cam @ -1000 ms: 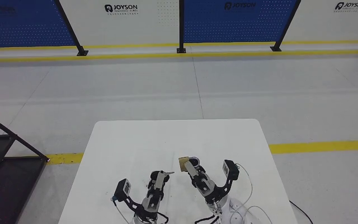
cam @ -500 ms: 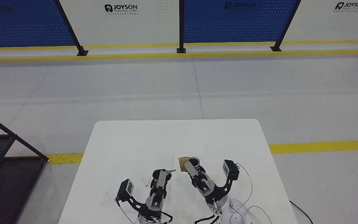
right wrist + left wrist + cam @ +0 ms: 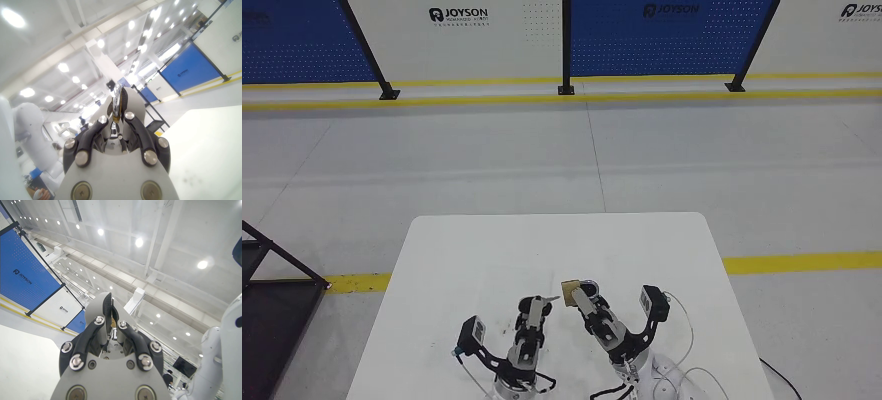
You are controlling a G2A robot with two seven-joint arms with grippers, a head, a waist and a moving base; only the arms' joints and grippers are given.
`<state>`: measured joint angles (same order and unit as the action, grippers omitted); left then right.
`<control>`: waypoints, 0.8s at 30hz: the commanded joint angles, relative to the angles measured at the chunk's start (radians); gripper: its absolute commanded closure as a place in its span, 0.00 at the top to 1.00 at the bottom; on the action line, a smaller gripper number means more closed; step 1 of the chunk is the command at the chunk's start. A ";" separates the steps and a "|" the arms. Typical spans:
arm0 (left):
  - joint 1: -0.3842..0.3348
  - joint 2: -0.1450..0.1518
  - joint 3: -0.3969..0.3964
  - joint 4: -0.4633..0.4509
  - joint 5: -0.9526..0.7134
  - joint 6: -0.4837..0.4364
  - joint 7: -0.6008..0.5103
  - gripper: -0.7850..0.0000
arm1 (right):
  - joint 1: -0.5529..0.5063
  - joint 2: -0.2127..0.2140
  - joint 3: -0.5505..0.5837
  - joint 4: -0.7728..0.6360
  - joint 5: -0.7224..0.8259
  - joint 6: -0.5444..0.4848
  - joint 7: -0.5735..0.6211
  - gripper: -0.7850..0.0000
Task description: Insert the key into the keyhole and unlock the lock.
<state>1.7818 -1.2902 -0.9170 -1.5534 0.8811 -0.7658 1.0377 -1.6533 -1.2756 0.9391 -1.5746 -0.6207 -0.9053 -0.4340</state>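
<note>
Both arms hover well above the near part of the white table (image 3: 542,245). My right gripper (image 3: 582,294) is shut on a small brass padlock (image 3: 569,291), held up off the table. In the right wrist view the padlock (image 3: 115,108) stands between the fingers of the right gripper (image 3: 118,97), chrome shackle outward. My left gripper (image 3: 535,304) is just left of the lock and shut on a small key (image 3: 548,301) whose tip points at the padlock, with a narrow gap between them. In the left wrist view the left gripper (image 3: 111,303) pinches a tan sliver of the key (image 3: 113,324).
A white cable (image 3: 682,325) loops near the table's near right corner beside the right arm. A black rack (image 3: 267,290) stands on the floor left of the table. The table's far half is bare white surface.
My left gripper with the key has shifted right and slightly away from the near edge, closing most of the gap to the padlock. The right gripper and lock have stayed put.
</note>
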 commanded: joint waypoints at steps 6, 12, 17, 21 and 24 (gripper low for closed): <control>-0.017 -0.010 0.012 0.008 -0.008 0.012 -0.012 0.00 | 0.000 0.000 0.000 0.000 0.000 0.000 0.000 0.00; -0.022 -0.015 0.013 0.011 -0.006 0.012 -0.013 0.00 | 0.000 0.000 0.000 0.000 0.000 0.000 0.000 0.00; -0.019 -0.016 0.005 0.008 -0.001 0.006 -0.011 0.00 | 0.000 0.000 0.000 0.000 0.000 0.000 0.000 0.00; -0.014 -0.016 -0.005 0.010 0.002 -0.001 -0.011 0.00 | 0.000 0.000 0.000 0.000 0.000 0.000 0.000 0.00; -0.011 -0.015 -0.013 0.009 0.008 -0.014 -0.006 0.00 | 0.000 0.000 0.000 0.000 0.000 0.000 0.000 0.00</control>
<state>1.7692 -1.3057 -0.9276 -1.5441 0.8870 -0.7741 1.0294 -1.6533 -1.2756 0.9391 -1.5746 -0.6208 -0.9052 -0.4339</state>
